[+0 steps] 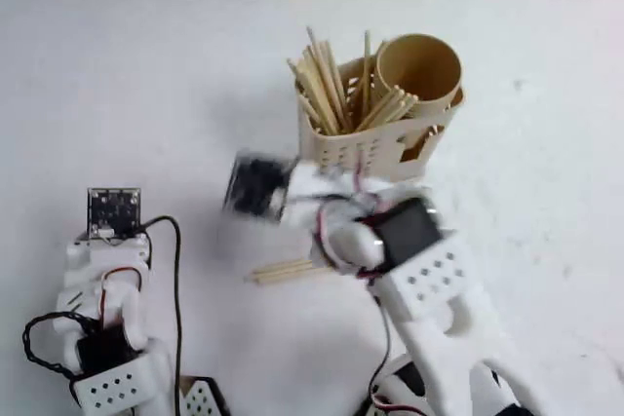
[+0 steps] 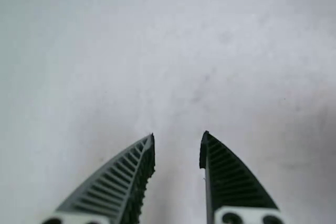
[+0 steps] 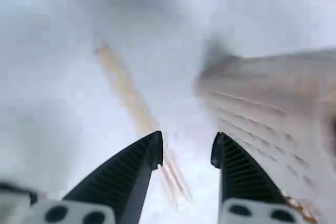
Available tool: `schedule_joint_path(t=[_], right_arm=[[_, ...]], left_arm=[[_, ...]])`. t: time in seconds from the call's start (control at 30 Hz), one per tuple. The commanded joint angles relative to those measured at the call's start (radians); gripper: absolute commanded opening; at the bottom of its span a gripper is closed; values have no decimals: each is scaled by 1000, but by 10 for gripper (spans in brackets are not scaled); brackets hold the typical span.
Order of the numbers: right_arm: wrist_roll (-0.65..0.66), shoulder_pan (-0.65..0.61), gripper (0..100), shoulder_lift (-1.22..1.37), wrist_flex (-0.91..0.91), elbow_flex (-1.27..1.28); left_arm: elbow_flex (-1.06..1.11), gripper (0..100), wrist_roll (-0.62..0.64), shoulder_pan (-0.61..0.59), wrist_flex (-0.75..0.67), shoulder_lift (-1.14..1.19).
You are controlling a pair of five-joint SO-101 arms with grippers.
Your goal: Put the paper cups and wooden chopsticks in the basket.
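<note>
Loose pale wooden chopsticks (image 1: 286,270): flat on your white bench (image 1: 146,75), near-left of the cream slotted basket (image 1: 361,148), which holds a tan paper cup (image 1: 419,65). Probably light, stiff, apt to roll; pinch them mid-length. Right hand (image 3: 186,142): parted, empty, above them. Left hand (image 2: 177,140): parted, empty.

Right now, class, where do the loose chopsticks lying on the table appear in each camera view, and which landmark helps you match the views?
High view: the loose chopsticks lie on the table, nearer the arms than the basket.
Right wrist view: a pale streak running ahead of the right gripper.
Left wrist view: the left gripper over the table.
Shared landmark: the basket, in the high and right wrist views.
</note>
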Motion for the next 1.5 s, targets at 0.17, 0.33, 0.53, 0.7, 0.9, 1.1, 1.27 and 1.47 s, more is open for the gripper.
schedule_joint_path(t=[0.17,0.33,0.53,0.7,0.9,1.1,1.27,1.47], right_arm=[[204,-111,160,64,-331,407],[207,-107,171,216,-487,431],[212,-107,170,384,-633,431],[210,-105,170,479,-707,431],[204,-105,115,530,-742,431],[71,-107,22,529,-740,399],[-21,-105,16,529,-737,362],[-31,-104,22,527,-708,361]], left_arm=[[-5,155,-9,15,3,-16],[-5,155,-9,15,3,-16],[-5,155,-9,15,3,-16],[-5,155,-9,18,3,-16],[-5,155,-9,18,3,-16],[-5,155,-9,18,3,-16],[-5,155,-9,18,3,-16],[-5,155,-9,18,3,-16]])
